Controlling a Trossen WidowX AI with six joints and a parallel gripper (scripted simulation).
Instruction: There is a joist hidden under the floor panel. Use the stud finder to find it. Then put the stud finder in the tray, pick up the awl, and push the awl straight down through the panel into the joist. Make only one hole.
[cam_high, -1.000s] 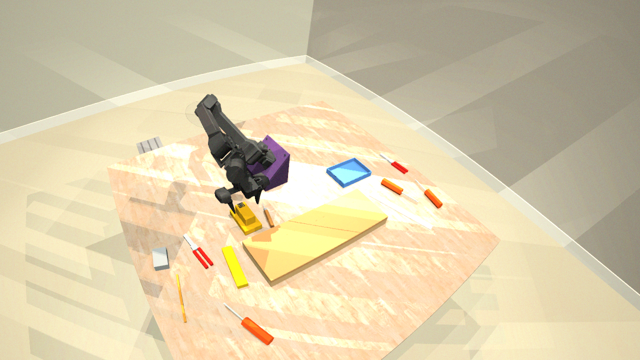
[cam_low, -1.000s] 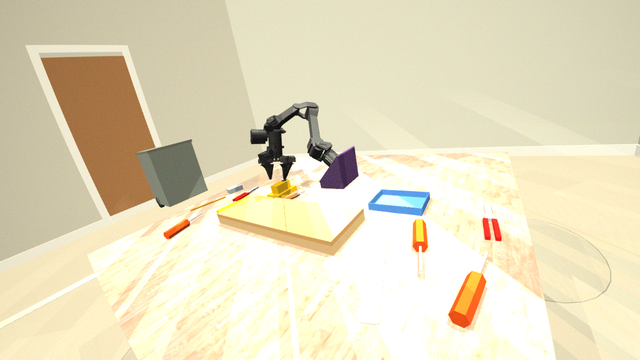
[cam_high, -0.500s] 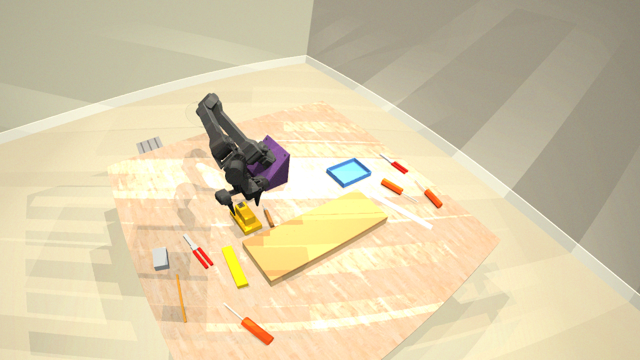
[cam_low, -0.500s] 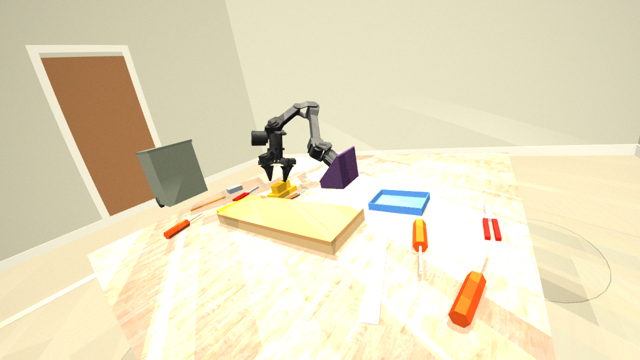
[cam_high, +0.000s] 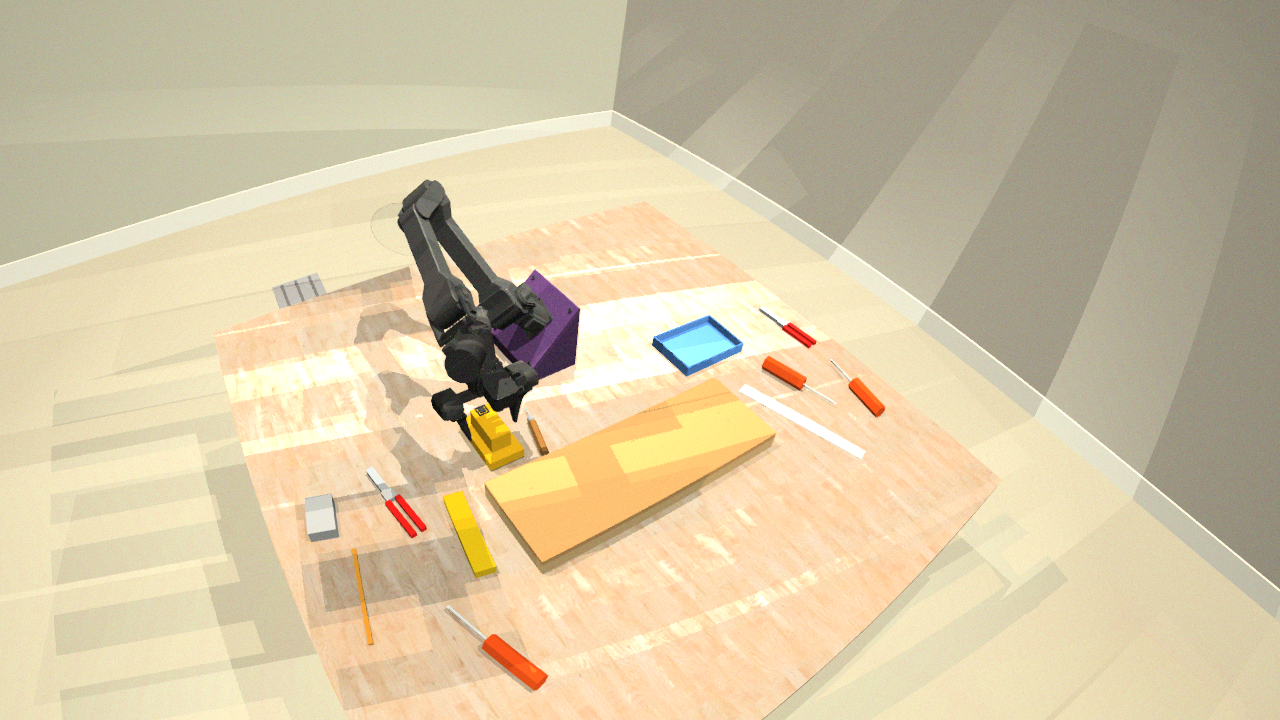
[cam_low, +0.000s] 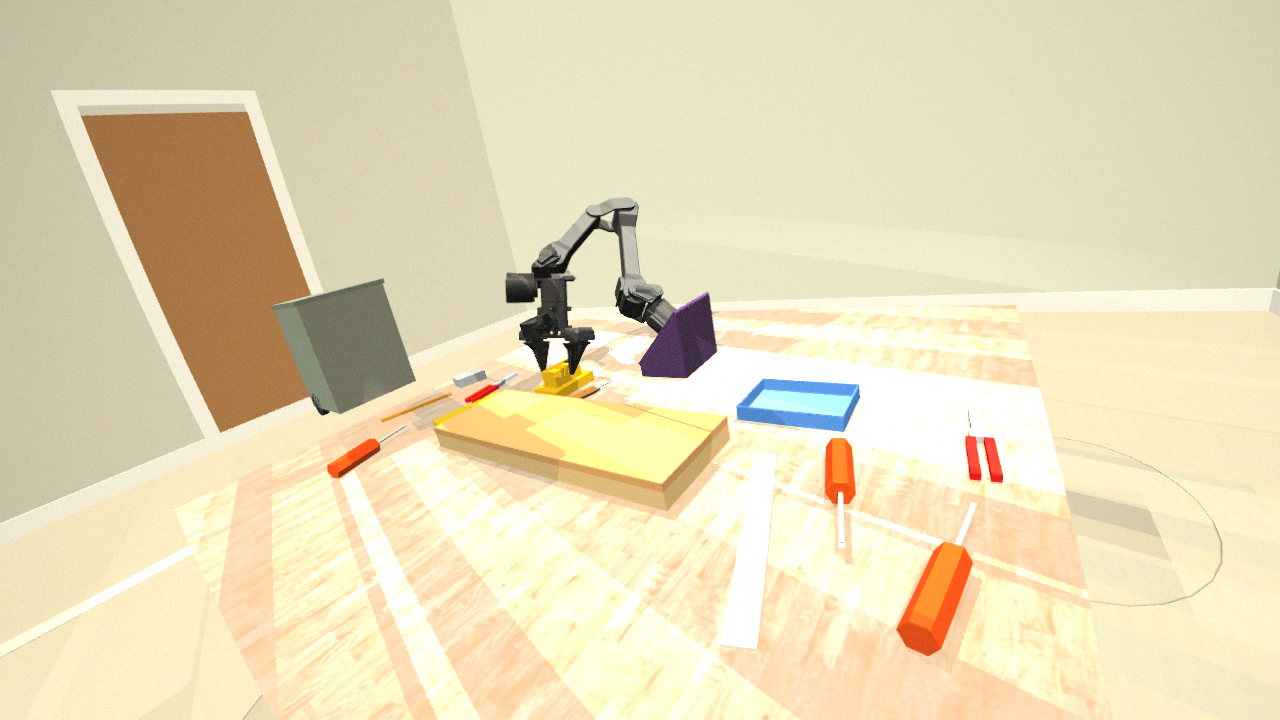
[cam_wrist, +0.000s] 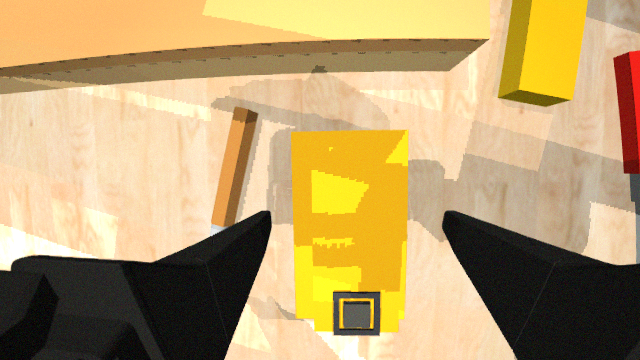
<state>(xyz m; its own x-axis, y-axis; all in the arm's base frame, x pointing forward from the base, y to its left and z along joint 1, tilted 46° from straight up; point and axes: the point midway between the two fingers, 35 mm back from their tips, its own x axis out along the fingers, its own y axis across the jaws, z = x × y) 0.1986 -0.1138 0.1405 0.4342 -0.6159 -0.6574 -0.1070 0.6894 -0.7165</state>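
Note:
The yellow stud finder (cam_high: 503, 454) (cam_low: 562, 385) (cam_wrist: 345, 155) stands on the table near the panel's left end, its dark square display up. My gripper (cam_high: 491, 428) (cam_low: 558, 370) (cam_wrist: 356, 219) is open and points down, with one finger on each side of the stud finder and nothing gripped. The awl (cam_high: 537, 436) (cam_low: 588, 392) (cam_wrist: 234, 170) lies beside the stud finder; its brown handle shows, and one finger hides most of its metal in the wrist view. The tan floor panel (cam_high: 628, 477) (cam_low: 572, 434) (cam_wrist: 125, 30) lies flat; I see no hole in it. The blue tray (cam_high: 716, 360) (cam_low: 787, 417) is empty.
A purple mount (cam_high: 560, 340) (cam_low: 684, 344) bears the arm. A yellow bar (cam_high: 469, 534) (cam_wrist: 552, 50), red-handled pliers (cam_high: 407, 512) and a grey block (cam_high: 320, 517) lie left of the panel. A white strip (cam_high: 805, 422) (cam_low: 751, 555) and two orange screwdrivers (cam_high: 783, 371) (cam_high: 865, 395) lie right.

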